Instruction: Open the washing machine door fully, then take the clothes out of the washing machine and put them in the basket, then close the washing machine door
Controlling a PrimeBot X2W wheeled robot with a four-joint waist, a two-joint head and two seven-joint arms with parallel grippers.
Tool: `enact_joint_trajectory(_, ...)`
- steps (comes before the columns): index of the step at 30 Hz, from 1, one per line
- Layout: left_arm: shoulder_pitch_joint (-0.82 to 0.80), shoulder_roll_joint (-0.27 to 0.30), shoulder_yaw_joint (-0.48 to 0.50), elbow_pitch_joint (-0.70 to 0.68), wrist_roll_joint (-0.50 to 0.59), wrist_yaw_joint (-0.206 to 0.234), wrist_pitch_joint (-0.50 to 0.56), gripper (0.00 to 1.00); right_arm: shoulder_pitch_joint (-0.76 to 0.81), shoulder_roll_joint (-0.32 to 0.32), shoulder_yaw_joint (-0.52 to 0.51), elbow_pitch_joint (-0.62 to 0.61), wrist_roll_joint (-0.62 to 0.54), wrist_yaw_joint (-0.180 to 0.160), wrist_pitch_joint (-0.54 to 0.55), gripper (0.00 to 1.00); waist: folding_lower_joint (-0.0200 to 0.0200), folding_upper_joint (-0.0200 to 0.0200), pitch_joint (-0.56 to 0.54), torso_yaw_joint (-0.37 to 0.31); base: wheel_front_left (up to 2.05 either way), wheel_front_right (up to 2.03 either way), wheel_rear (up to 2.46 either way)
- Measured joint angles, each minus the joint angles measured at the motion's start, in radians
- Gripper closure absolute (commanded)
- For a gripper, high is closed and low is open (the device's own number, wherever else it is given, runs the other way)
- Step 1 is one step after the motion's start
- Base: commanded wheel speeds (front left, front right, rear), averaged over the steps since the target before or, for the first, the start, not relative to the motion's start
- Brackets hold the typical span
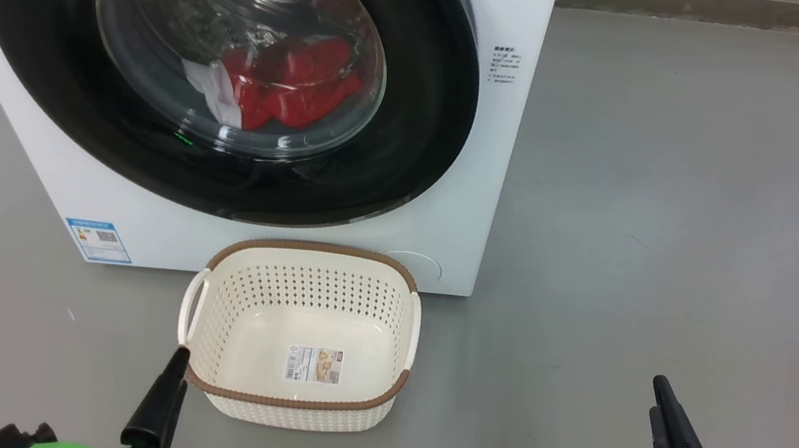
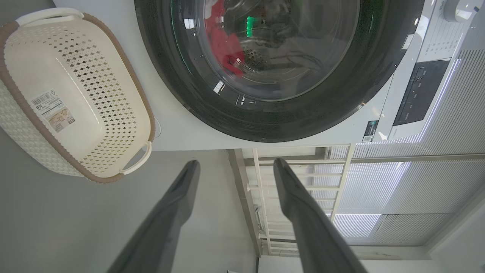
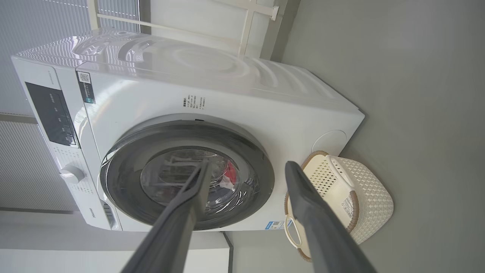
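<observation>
Now both tools are released and hold nothing. The left gripper (image 2: pixel 237 162) has its two dark fingers spread wide, with only air between them. It hangs low in front of the washing machine (image 1: pixel 464 210). In the head view one left finger stands just beside the near left corner of the basket (image 1: pixel 311 297), and the left wrist view shows a strip of grey floor (image 1: pixel 682 217) between them, so they are apart. The right gripper (image 3: pixel 248 165) is also spread wide and grips nothing. It is low at the robot's right side, well apart from the basket and the machine, and its fingers point toward the machine's front.

The basket stands upright on the floor, just in front of the machine's lower edge, below the washing machine door (image 1: pixel 409 155). A label sticker (image 1: pixel 314 364) lies on its bottom.

The door is shut, its black rim flat against the white front. Behind the clear glass, the clothes (image 1: pixel 286 83) lie in the lower part of the steel drum, red with a white piece at their left side. A blue-and-white label (image 1: pixel 98 240) sits at the lower left corner of the front. In the right wrist view a dark control panel (image 3: pixel 51 113) and a round knob (image 3: pixel 72 174) show on the machine's top band.
</observation>
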Motion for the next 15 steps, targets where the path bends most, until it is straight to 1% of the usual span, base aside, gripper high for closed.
enact_joint_trajectory(3, -0.001, 0.000, 0.000, -0.001, 0.044, 0.000, -0.009, 0.00, -0.003, 0.000, 0.001, -0.003, -0.036, 0.000, -0.010, 0.00, 0.0000, 0.0000, 0.000, 0.000, 0.00, 0.00, 0.00)
enact_joint_trajectory(4, -0.004, -0.002, 0.003, -0.005, 0.104, 0.000, -0.023, 0.00, -0.005, 0.000, 0.000, -0.004, -0.092, 0.000, -0.020, 0.00, 0.0000, 0.0000, 0.000, -0.001, 0.00, 0.00, 0.00)
enact_joint_trajectory(5, -0.005, -0.002, 0.003, -0.006, 0.117, 0.000, -0.024, 0.00, -0.007, 0.000, 0.000, -0.004, -0.104, 0.000, -0.023, 0.00, 0.0000, 0.0000, 0.000, -0.002, 0.00, 0.00, 0.00)
enact_joint_trajectory(6, -0.019, -0.003, 0.010, -0.014, 0.209, 0.000, -0.042, 0.00, -0.020, 0.000, -0.002, -0.013, -0.182, 0.000, -0.041, 0.00, 0.0000, 0.0000, -0.001, -0.003, 0.00, 0.00, 0.00)
enact_joint_trajectory(15, -0.032, -0.004, 0.009, -0.033, 0.342, 0.006, -0.068, 0.00, -0.040, -0.001, 0.001, -0.023, -0.285, 0.000, -0.065, 0.00, 0.0000, 0.0000, -0.003, -0.003, 0.00, 0.00, 0.00)
